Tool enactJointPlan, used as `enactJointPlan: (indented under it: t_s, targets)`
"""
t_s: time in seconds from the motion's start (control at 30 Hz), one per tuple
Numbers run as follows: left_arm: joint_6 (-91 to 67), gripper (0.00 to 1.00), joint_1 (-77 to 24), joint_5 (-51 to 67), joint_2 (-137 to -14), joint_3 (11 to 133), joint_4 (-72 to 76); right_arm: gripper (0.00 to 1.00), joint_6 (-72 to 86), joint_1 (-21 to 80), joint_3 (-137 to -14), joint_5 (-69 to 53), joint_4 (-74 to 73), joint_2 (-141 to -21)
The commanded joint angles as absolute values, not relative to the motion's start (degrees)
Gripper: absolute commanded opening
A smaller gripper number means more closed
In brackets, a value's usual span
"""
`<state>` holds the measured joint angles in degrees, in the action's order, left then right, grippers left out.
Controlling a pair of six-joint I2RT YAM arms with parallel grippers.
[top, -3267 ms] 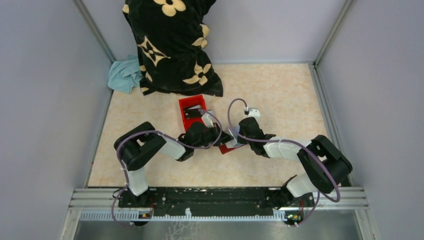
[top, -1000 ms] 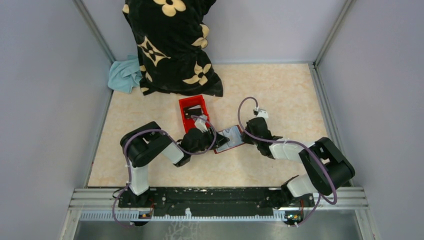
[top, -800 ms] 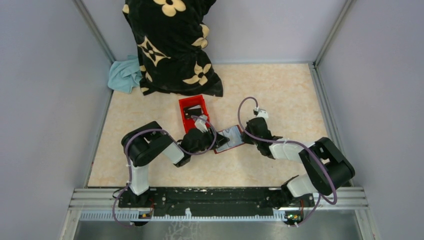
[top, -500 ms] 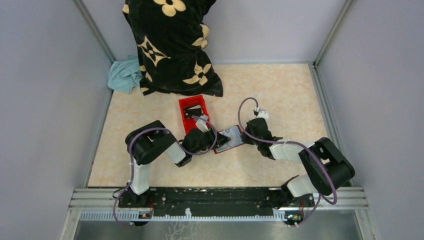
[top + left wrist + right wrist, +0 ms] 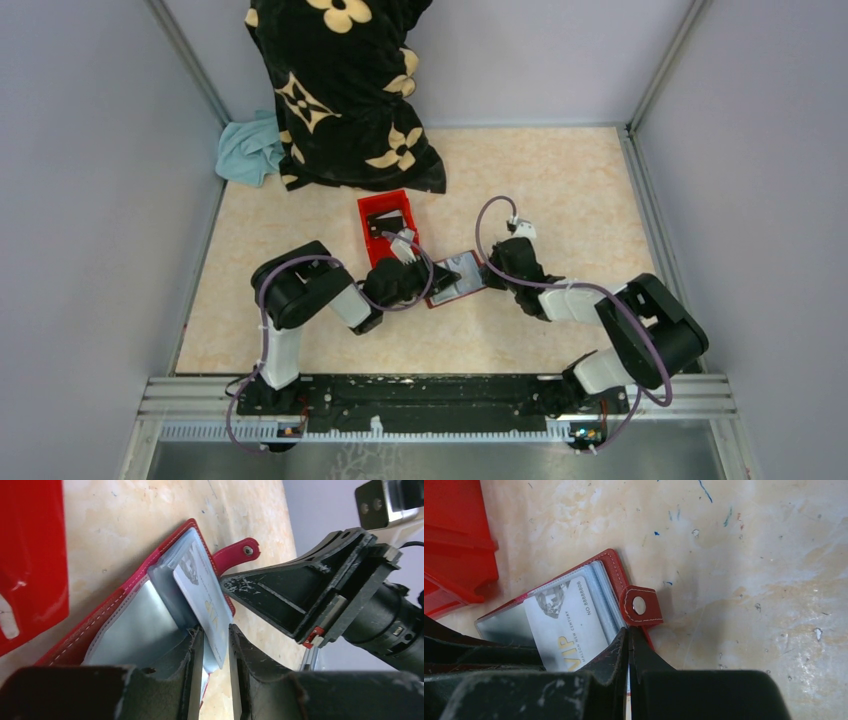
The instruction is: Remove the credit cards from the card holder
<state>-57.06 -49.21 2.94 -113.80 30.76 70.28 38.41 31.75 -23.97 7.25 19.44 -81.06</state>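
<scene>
1. A small dark red folding card holder (image 5: 616, 567) is found lying open on the beige marbled table (image 5: 749, 555), roughly midway between the two arms and just right of a bright red plastic open box (image 5: 366, 215).
2. Clear plastic sleeves (image 5: 130, 635) are seen inside the holder. One pale blue-grey credit card (image 5: 561, 625), printed "VIP", is partly drawn from them and raised at a tilt.
3. The holder's snap tab (image 5: 640, 606) is folded out to the right, flat on the table.
4. The left gripper (image 5: 215, 628) is placed at the card's free end. Its jaws are narrowly parted, with the card's edge lying between them. The card is not pinched.
5. The right gripper (image 5: 628, 630) is pressed fully together, with nothing between its jaws. Its tip is set on the holder's right edge, just beside the snap tab.
6. A black fabric with cream flower print (image 5: 340, 90) and a crumpled teal cloth (image 5: 248, 150) are noted at the far left of the table, well apart from the holder.
</scene>
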Motion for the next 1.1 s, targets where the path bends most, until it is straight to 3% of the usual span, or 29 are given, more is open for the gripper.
enactJointPlan:
  t_s: [0.0, 1.07]
  targets:
    - [-58.8, 0.30, -49.6, 4.5, -113.8, 30.3, 77.8, 0.00, 38.9, 32.8, -22.0, 2.0, 14.7, -84.3]
    - [-58.9, 0.30, -50.3, 3.9, -118.0, 34.7, 73.4, 0.00, 39.0, 32.8, -22.0, 1.2, 16.2, -86.6]
